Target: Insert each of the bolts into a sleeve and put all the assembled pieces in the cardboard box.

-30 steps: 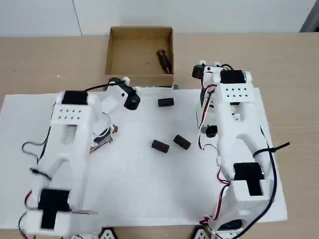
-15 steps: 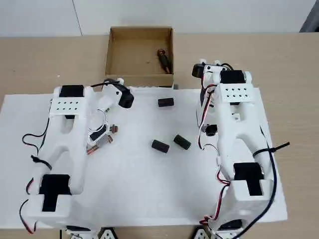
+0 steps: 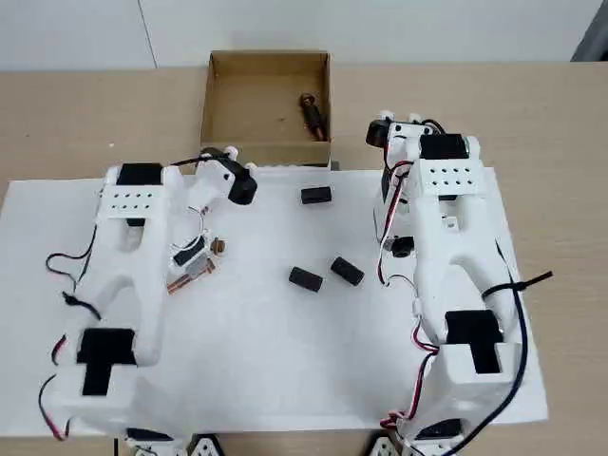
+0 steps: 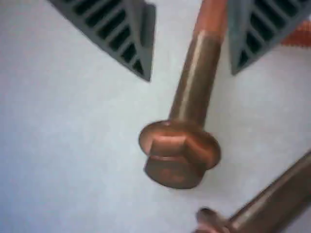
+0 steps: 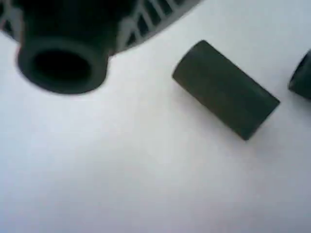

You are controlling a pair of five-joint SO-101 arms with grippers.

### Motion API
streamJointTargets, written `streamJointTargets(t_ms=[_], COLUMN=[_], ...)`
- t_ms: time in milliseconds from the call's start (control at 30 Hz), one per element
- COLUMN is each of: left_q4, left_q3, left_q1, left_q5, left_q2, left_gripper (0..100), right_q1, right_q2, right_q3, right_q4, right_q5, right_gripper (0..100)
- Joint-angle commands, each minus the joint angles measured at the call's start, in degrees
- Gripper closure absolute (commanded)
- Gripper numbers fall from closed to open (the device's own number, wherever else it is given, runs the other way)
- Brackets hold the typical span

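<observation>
The left arm point(image 3: 133, 247) partly hid the bolts point(image 3: 180, 283) at the bench's point(image 3: 95, 104) nine o'clock, and an edge cropped one sleeve point(image 5: 302, 75).

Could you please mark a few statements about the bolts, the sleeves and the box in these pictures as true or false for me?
1. The cardboard box holds one assembled piece. True.
2. Four sleeves lie free on the white sheet. False: three loose sleeves lie there.
3. The left pincer straddles the shank of a copper bolt. True.
4. The right pincer holds a bolt. False: it is shut on a black held sleeve.
</observation>
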Motion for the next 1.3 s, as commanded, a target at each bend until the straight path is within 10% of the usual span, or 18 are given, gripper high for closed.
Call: streamJointTargets(t_ms=[0, 933, 1267], left_q4=[-0.9, -6.9, 0.1], left_q3=[-0.4, 0.1, -0.4], left_q1=[0.4, 0.4, 4.8], left_q5=[-0.3, -0.3, 5.3], left_q2=[2.3, 10.3, -11.3], left_gripper=[89, 99, 99], right_q1=[0.1, 0.0, 0.3], right_q2=[-2.8, -3.4, -5.1], right_q3=[-0.4, -0.4, -3.5], right_q4=[-0.8, -0.2, 3.5], right_q5=[0.7, 0.7, 0.7], right_gripper=[99.5, 99.5, 99.5])
